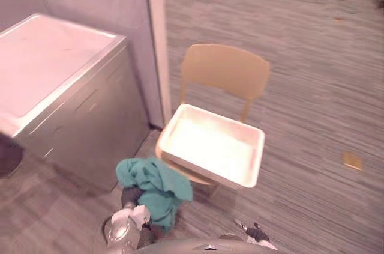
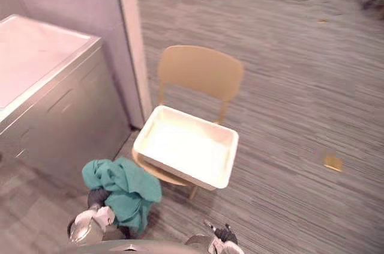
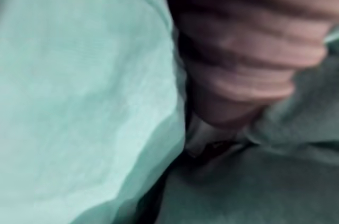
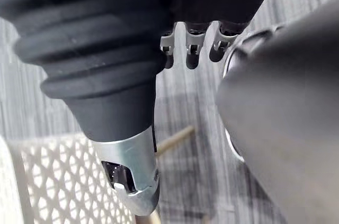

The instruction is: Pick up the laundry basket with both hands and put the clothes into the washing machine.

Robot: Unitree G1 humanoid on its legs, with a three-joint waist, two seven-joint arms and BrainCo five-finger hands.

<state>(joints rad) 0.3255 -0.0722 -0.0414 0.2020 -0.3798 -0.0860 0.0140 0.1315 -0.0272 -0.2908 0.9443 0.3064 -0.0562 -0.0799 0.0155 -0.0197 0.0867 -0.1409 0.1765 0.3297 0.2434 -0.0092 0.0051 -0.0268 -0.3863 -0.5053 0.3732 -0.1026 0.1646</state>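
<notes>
1. The left hand is low and close in. A teal cloth is bunched over and round its front, and the hand clamps the cloth.
2. The right hand is low on the other side. I see nothing in it and it is open.
3. The laundry basket sits on the chair, ahead of both hands and to the right of the left one. It looks empty, and its long axis runs roughly across my front.
4. Key relation: the washing machine lies left of the left hand and farther out, with its top above the hand. The left hand is the nearer one; the right hand is well apart from the machine.
5. Judgement: the cloth must go leftward and in through the machine's front. The machine's flat white top reads as a fixed top, not a lid.
</notes>
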